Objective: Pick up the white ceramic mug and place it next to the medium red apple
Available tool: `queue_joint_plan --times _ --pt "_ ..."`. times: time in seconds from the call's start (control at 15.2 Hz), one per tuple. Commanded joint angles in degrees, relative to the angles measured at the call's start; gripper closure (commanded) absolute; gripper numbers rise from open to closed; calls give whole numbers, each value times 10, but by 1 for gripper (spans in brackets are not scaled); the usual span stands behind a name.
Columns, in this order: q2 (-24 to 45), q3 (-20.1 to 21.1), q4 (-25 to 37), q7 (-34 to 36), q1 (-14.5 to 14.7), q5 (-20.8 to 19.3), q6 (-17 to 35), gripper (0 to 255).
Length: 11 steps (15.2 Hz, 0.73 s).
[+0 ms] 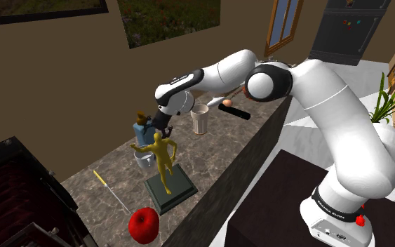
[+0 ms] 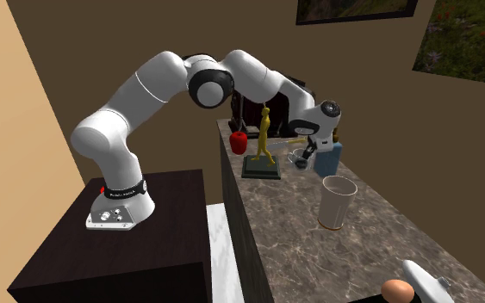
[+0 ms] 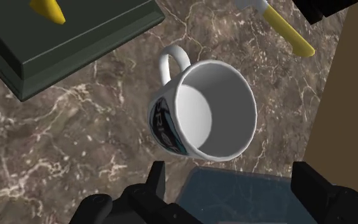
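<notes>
Gripper [image 3: 233, 173] released, fingers apart, hovering over the mug [image 3: 203, 111]. Mug stands on the worktop [image 3: 75, 146] just beside the statuette base [image 3: 63, 44], well apart from the apple [image 1: 144, 224]. Nothing grasped yet, so pick and placement are both left.

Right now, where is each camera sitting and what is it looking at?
Shoulder view: beside the stand, looking down along the counter; shows the white arm reaching to the gripper.
Second exterior view: at the counter's far end, looking back past the cup toward the apple; shows stand and whole arm.
Wrist view: on the hand, looking down into the mug; shows the gripper's two fingers, apart.
Shared: the first two both show the golden figurine and the apple, from opposite ends.
</notes>
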Motion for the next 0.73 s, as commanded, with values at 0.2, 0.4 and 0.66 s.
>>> queue_joint_plan --times 0.2,0.4,0.66 --pt "32 12 28 -13 7 9 22 0" --pt "55 11 50 -8 17 6 26 0" --pt "60 10 55 -8 19 5 27 0"
